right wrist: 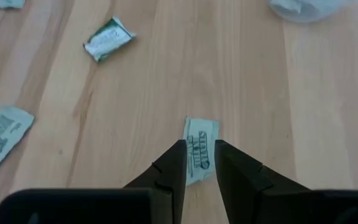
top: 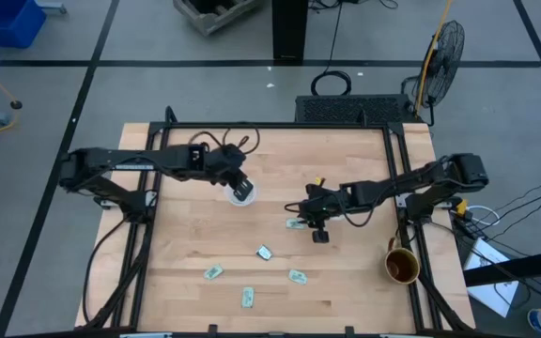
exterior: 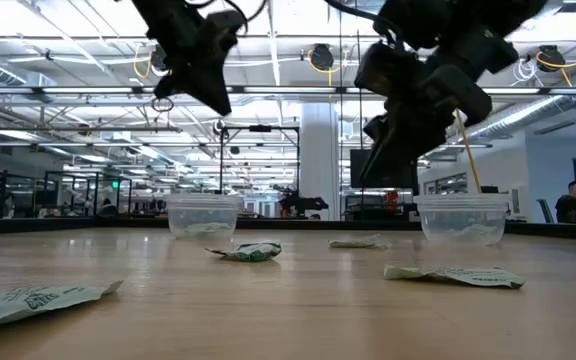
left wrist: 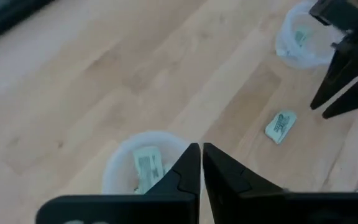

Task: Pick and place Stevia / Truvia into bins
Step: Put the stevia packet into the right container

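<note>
One clear cup (top: 243,195) stands on the wooden table with packets inside (left wrist: 145,165). My left gripper (left wrist: 201,146) hovers shut well above its rim (top: 241,185). The second cup (left wrist: 302,38) also holds a packet and shows at the right in the low view (exterior: 463,218). My right gripper (right wrist: 201,143) hangs above the table, its fingers a narrow gap apart, over a green and white packet (right wrist: 202,130) that lies flat on the wood (top: 295,223). Several more packets lie loose toward the near edge (top: 264,252) (top: 213,272) (top: 297,276).
A brown mug (top: 402,266) stands near the table's right edge. A crumpled packet (right wrist: 107,38) and another packet (right wrist: 2,134) lie near my right gripper. Black frame rails run along the table's left and right sides (top: 144,235). Bare wood lies at the far left of the table.
</note>
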